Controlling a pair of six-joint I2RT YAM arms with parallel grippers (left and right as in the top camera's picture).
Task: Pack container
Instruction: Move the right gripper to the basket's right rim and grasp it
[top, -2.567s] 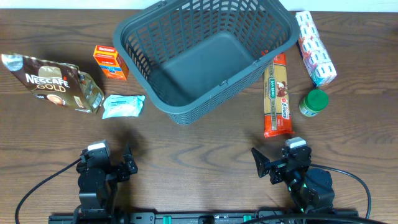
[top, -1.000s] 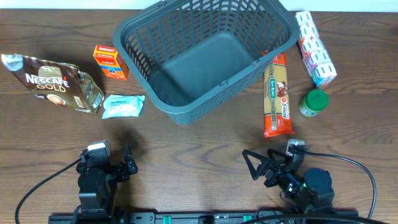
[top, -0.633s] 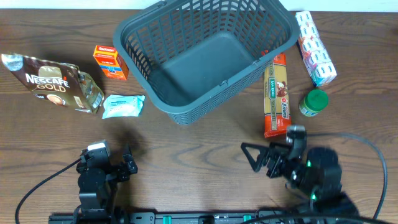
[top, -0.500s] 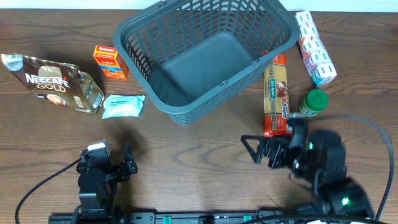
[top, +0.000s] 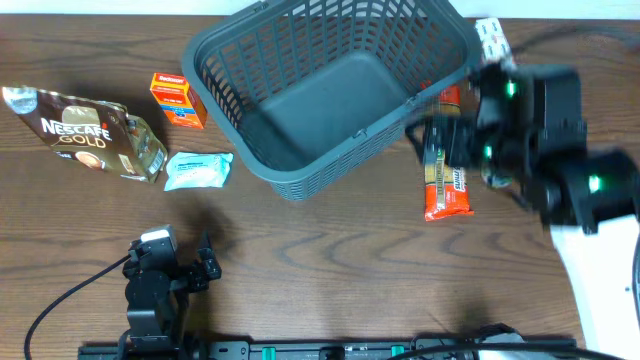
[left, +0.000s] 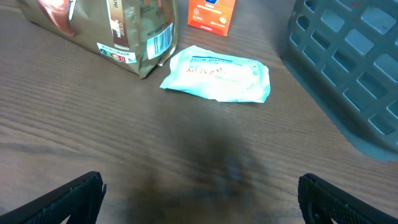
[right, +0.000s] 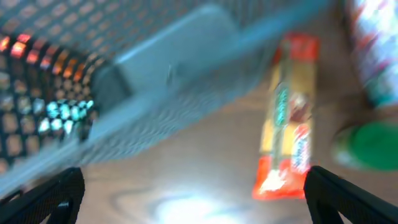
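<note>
The dark grey slatted basket stands at the back centre, with nothing inside, and its wall shows in the left wrist view and the right wrist view. My right gripper is open and empty, raised over the red and yellow spaghetti pack, which also shows blurred in the right wrist view. My left gripper is open and empty, low at the table's front left. A white-and-teal pouch lies ahead of it, also in the left wrist view.
A Nescafe Gold bag and an orange box lie at the left. A patterned white pack and a green-lidded jar lie at the right, partly hidden by my right arm.
My right arm has risen from the table's front and swung back, now over the spaghetti pack beside the basket. The left arm has not moved.
</note>
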